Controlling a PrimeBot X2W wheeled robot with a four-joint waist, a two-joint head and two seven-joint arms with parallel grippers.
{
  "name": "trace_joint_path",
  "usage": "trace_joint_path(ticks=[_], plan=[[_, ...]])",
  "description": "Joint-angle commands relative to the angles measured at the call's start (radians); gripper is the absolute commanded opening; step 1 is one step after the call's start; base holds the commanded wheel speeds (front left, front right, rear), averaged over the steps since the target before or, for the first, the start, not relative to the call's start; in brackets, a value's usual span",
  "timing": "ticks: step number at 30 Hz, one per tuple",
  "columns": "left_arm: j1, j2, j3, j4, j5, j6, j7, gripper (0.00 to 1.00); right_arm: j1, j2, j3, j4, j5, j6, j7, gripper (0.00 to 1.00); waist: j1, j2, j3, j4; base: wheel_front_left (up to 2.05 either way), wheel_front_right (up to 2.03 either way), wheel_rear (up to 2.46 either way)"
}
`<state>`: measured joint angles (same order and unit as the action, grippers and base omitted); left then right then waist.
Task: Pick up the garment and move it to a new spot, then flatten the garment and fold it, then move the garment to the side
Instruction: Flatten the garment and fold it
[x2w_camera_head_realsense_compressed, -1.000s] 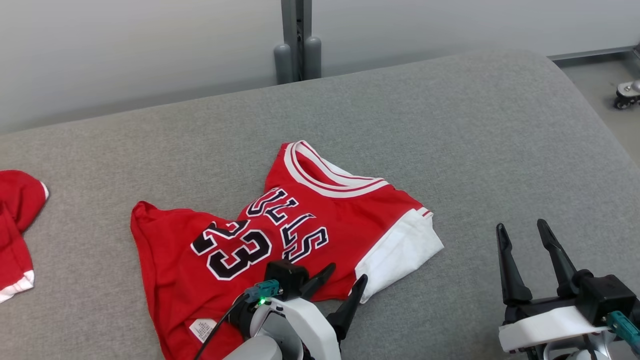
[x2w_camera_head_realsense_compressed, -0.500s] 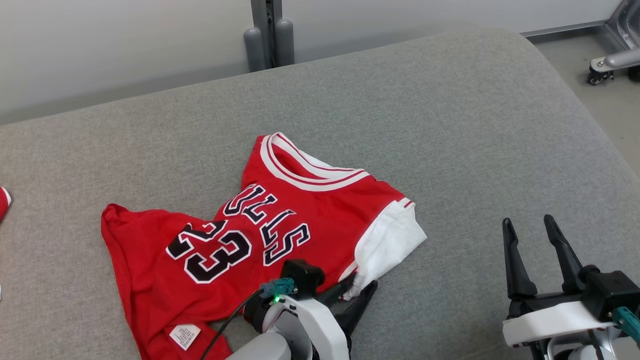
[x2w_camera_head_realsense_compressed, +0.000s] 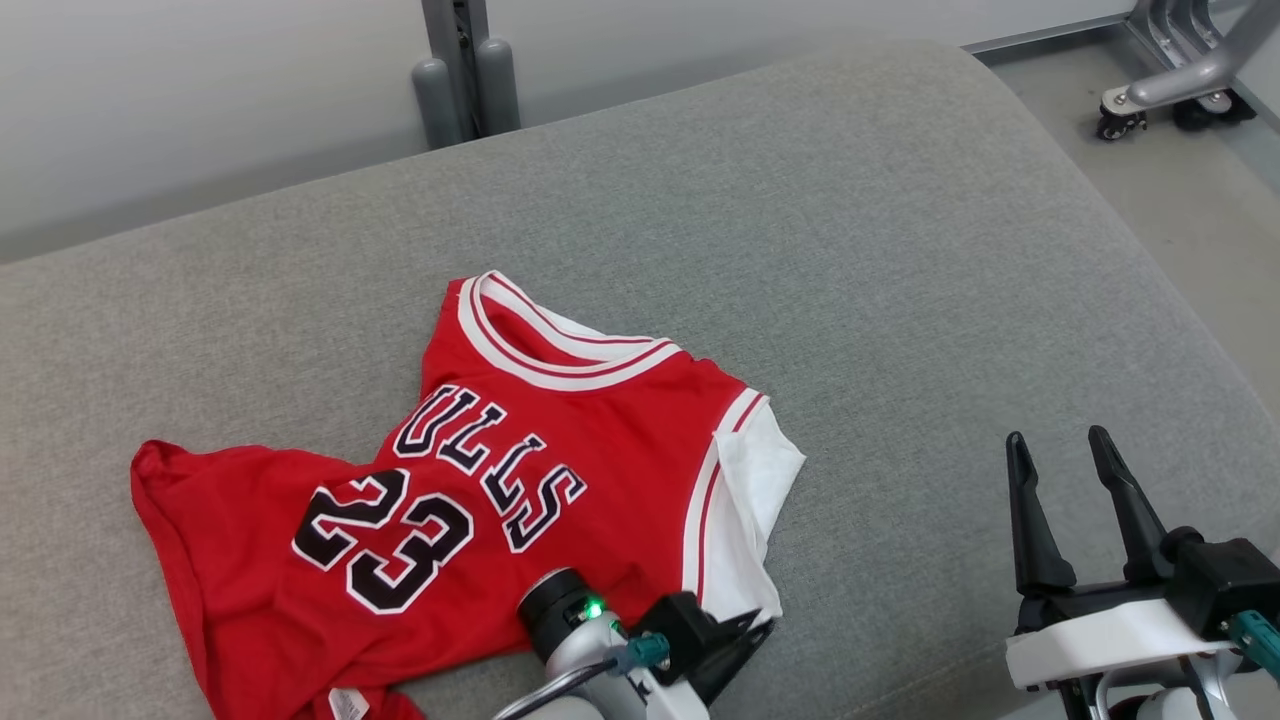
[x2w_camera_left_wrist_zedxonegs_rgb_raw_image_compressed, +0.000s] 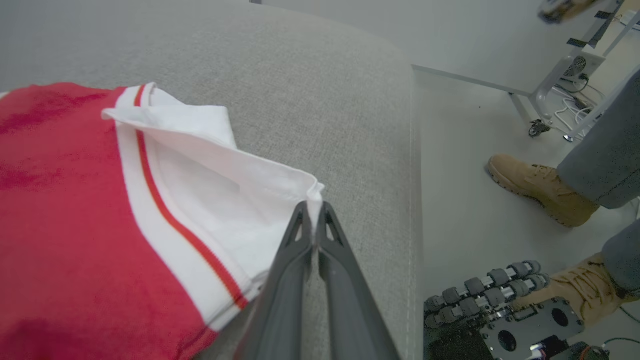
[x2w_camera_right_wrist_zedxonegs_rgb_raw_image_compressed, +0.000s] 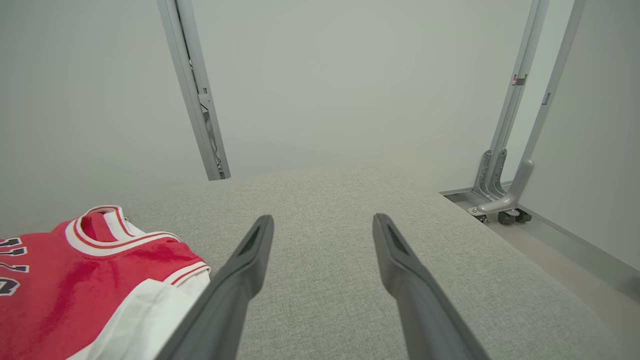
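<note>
The garment (x2w_camera_head_realsense_compressed: 480, 500), a red sleeveless jersey with the number 23, lies crumpled on the grey fabric-covered tabletop (x2w_camera_head_realsense_compressed: 900, 250), left of its middle in the head view. Its lower hem runs out of the bottom edge of that view, and a small white label (x2w_camera_head_realsense_compressed: 345, 703) there is cut in half by the frame. A crease swallows the first letter of the chest lettering, so only "ULLS" can be read. The back layer is mostly hidden under the front.

The left hand (x2w_camera_head_realsense_compressed: 745, 635) sits at the garment's near right corner, its fingers largely hidden behind its own wrist housing in the head view. The left wrist view shows it better: the two dark fingers are pressed together with the tip of the white side panel (x2w_camera_left_wrist_zedxonegs_rgb_raw_image_compressed: 210, 185) pinched between them, the cloth rising in a fold to the tips. How much of the corner is off the tabletop cannot be told.

The right hand (x2w_camera_head_realsense_compressed: 1057, 435) stands well apart to the garment's right, its fingers spread wide and holding nothing; its arm is cut off at the frame's bottom.

Beyond the tabletop's edge, the left wrist view catches a person's tan boots (x2w_camera_left_wrist_zedxonegs_rgb_raw_image_compressed: 540, 187) on the floor, the legs cropped.
</note>
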<state>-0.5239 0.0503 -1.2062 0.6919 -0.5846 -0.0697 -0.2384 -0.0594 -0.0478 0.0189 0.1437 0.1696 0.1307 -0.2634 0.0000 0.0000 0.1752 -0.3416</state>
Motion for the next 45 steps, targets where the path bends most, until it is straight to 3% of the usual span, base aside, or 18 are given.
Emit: trace_joint_path(ticks=[1, 4, 5, 6, 7, 11, 19, 22, 25, 33, 45], plan=[[0.002, 0.015, -0.01, 0.014, 0.022, -0.004, -0.005, 0.0, 0.005, -0.005, 0.0, 0.001, 0.004, 0.0, -0.002, 1.0, 0.0, 0.0, 0.002, -0.011, 0.0, 0.0, 0.0], [0.011, 0.014, -0.046, 0.054, 0.104, -0.012, -0.018, 0.0, 0.006, -0.005, -0.001, 0.003, 0.013, 0.0, -0.002, 1.0, 0.0, 0.0, 0.001, -0.024, 0.0, 0.0, 0.0], [0.018, 0.014, -0.052, 0.069, 0.124, -0.016, -0.019, 0.23, 0.008, -0.005, 0.0, 0.004, 0.014, 0.0, -0.002, 1.0, 0.0, 0.0, 0.0, -0.027, 0.0, 0.0, 0.0], [0.025, 0.014, -0.055, 0.08, 0.136, -0.018, -0.021, 0.54, 0.009, -0.005, 0.001, 0.005, 0.015, 0.0, -0.002, 1.0, 0.0, 0.0, -0.001, -0.03, 0.0, 0.0, 0.0], [0.026, 0.014, -0.057, 0.087, 0.148, -0.02, -0.023, 1.0, 0.009, -0.005, 0.0, 0.005, 0.017, 0.0, -0.002, 1.0, 0.0, 0.0, -0.002, -0.031, 0.0, 0.0, 0.0], [0.051, 0.009, -0.043, 0.093, 0.126, -0.034, -0.027, 1.0, 0.016, -0.005, -0.005, 0.007, 0.014, 0.0, -0.002, 1.0, 0.0, 0.0, -0.011, -0.031, 0.0, 0.0, 0.0], [0.089, 0.007, 0.167, -0.082, 0.006, -0.013, -0.026, 1.0, 0.022, -0.005, -0.013, 0.003, 0.01, 0.0, -0.002, 1.0, 0.0, 0.0, -0.029, -0.018, 0.0, 0.0, 0.0], [0.075, 0.007, 0.22, -0.062, -0.043, 0.015, -0.001, 1.0, 0.014, -0.005, -0.009, 0.001, 0.012, 0.0, -0.002, 1.0, 0.0, 0.0, -0.023, -0.019, 0.0, 0.0, 0.0], [0.061, 0.003, 0.267, -0.034, -0.133, -0.006, 0.053, 1.0, 0.002, -0.005, 0.006, 0.001, 0.019, 0.0, -0.002, 1.0, 0.0, 0.0, -0.01, -0.031, 0.0, 0.0, 0.0], [0.012, 0.002, 0.253, 0.035, -0.226, -0.043, 0.154, 1.0, -0.008, -0.005, 0.004, 0.009, 0.034, 0.0, -0.002, 1.0, 0.0, 0.0, 0.02, -0.077, 0.0, 0.0, 0.0], [-0.037, 0.002, 0.168, 0.03, -0.25, -0.052, 0.152, 1.0, -0.021, -0.005, 0.016, 0.012, 0.061, 0.0, -0.002, 1.0, 0.0, 0.0, 0.046, -0.135, 0.0, 0.0, 0.0]])
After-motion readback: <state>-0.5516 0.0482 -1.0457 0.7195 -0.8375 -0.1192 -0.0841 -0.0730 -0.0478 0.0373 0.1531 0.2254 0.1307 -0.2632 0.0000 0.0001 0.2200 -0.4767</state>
